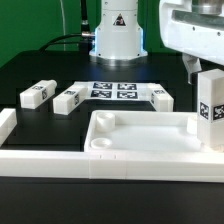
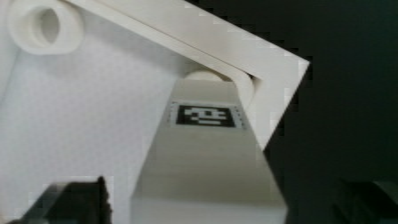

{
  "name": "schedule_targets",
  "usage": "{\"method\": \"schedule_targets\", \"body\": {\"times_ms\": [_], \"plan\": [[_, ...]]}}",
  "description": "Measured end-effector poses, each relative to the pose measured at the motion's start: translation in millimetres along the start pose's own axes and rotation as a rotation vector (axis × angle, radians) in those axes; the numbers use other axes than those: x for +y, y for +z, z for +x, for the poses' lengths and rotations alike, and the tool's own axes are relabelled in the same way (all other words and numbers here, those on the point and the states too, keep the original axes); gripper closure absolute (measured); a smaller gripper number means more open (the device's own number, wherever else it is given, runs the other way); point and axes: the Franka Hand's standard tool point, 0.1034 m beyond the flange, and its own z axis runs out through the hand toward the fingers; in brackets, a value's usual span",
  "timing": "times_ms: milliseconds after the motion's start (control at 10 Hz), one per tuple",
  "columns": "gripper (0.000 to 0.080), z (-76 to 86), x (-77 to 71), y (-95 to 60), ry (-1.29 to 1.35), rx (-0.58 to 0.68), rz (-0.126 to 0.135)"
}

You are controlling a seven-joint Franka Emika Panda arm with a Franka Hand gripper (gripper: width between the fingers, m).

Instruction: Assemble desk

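The white tabletop (image 1: pixel 130 150) lies tray-side up near the front, seen close in the wrist view (image 2: pixel 71 110). One leg block (image 1: pixel 211 108) stands upright in its corner on the exterior view's right, its tag facing the wrist camera (image 2: pixel 208 115). My gripper (image 1: pixel 205 68) hangs over this leg with its fingers on either side (image 2: pixel 217 205). The dark left finger (image 2: pixel 75 202) stands apart from the leg, so the gripper is open. Three more legs lie flat behind: two on the left (image 1: pixel 38 94) (image 1: pixel 68 98) and one on the right (image 1: pixel 160 97).
The marker board (image 1: pixel 113 91) lies between the loose legs, in front of the robot base (image 1: pixel 118 35). A white border rail (image 1: pixel 10 128) runs along the exterior view's left and along the front (image 1: pixel 60 162), against the tabletop.
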Motion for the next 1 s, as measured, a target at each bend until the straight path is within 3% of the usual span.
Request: {"method": "schedule_targets", "body": {"times_ms": [600, 1000], "plan": [[0.0150, -2.3, -0.4, 1.0, -0.472, 0.002, -0.004], [0.0150, -6.5, -1.0, 2.3, -0.798, 0.014, -0.026]]}}
